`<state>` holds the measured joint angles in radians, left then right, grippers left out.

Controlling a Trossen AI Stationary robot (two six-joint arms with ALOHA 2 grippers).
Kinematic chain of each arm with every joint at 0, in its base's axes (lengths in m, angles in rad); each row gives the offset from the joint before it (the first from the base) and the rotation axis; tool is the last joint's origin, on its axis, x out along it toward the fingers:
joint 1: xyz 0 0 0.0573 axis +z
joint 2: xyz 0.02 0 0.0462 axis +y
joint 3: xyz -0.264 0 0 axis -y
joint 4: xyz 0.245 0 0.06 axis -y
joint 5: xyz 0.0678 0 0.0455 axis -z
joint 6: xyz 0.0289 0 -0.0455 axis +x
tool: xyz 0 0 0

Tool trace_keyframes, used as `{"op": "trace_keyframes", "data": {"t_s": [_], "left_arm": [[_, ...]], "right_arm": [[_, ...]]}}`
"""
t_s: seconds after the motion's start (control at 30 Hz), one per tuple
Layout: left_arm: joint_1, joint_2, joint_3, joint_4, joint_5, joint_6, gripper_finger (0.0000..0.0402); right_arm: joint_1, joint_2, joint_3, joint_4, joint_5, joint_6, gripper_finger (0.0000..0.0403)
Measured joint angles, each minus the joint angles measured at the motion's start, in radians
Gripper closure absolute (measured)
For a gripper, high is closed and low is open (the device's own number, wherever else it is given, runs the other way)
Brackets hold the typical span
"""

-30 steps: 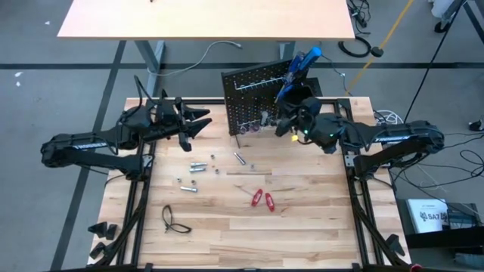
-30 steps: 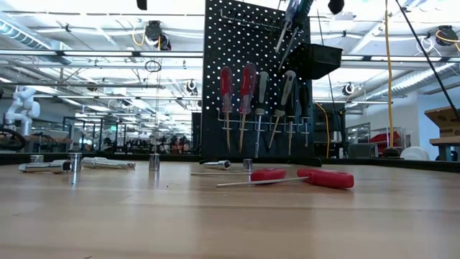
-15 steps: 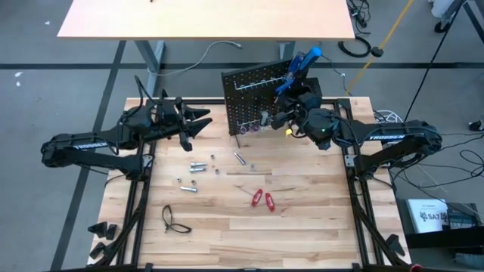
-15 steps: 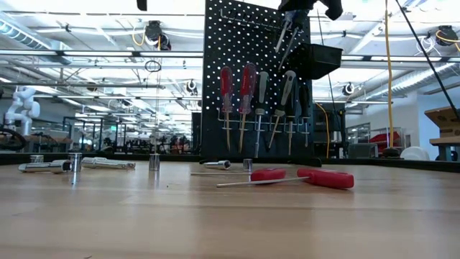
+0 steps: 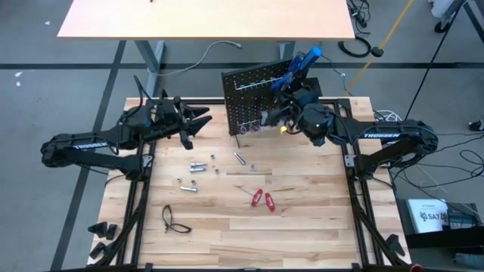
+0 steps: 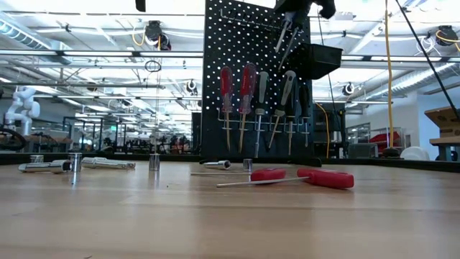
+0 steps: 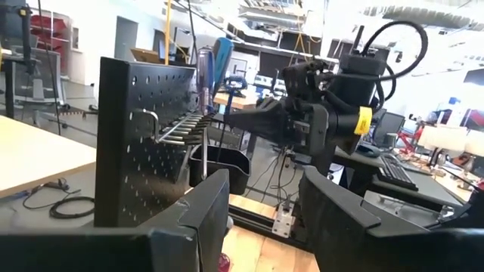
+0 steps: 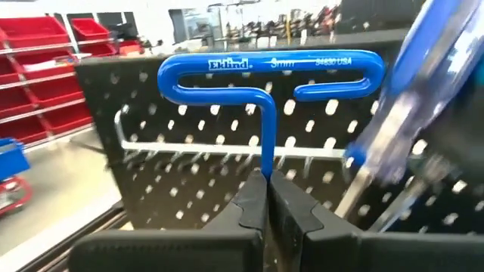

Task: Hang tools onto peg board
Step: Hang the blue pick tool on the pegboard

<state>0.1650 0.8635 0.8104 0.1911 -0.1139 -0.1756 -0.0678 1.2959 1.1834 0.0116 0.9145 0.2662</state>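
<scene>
A: From above, where was the right tool (image 5: 281, 112)?
B: Up against the front of the peg board (image 5: 253, 94) at the far edge of the bench (image 5: 302, 219). The left tool (image 5: 198, 121) hung over the bench's far left part, well apart from the board, fingers part-way open and empty. Two red-handled screwdrivers (image 5: 262, 199) lay near the middle of the bench, small silver bits (image 5: 196, 166) to their left.

A: And at bench height?
B: The peg board (image 6: 241, 43) stood upright behind the bench, a row of screwdrivers (image 6: 262, 90) hanging on its rail. The right tool came in at the board's top, beside the black bin (image 6: 323, 59). The red-handled screwdrivers (image 6: 316, 177) lay in front.

A: The left wrist camera?
B: Its own fingers (image 7: 193, 219) stood apart with nothing between them. Beyond them, the peg board (image 7: 140, 136) and the right arm reaching toward its hook rail (image 7: 181, 128).

A: And the right wrist camera?
B: The right tool (image 8: 266, 193) was clamped on the shaft of the blue T-handle key (image 8: 265, 72), handle uppermost, held right in front of the perforated panel (image 8: 189, 121) and its silver hook rail (image 8: 212, 149).
</scene>
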Motion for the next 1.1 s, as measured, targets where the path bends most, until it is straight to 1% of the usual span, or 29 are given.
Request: {"op": "trace_keyframes", "data": {"t_s": [0.2,0.6,0.8,1.1], "left_arm": [[0.006,0.0,0.0,0.0,-0.005,-0.002,0.0238],[0.006,0.0,0.0,0.0,-0.009,-0.002,0.0238],[0.006,0.0,0.0,0.0,-0.017,-0.002,0.0238],[0.006,0.0,0.0,-0.009,-0.018,-0.002,0.0238]], "right_arm": [[-0.027,0.026,0.05,-0.048,0.004,-0.042,0.0403],[-0.06,0.035,0.05,-0.073,0.01,-0.04,0.0403],[-0.062,0.047,0.05,-0.146,-0.001,0.016,0.0403],[-0.081,0.064,0.049,-0.148,-0.004,0.036,0.0402]]}}
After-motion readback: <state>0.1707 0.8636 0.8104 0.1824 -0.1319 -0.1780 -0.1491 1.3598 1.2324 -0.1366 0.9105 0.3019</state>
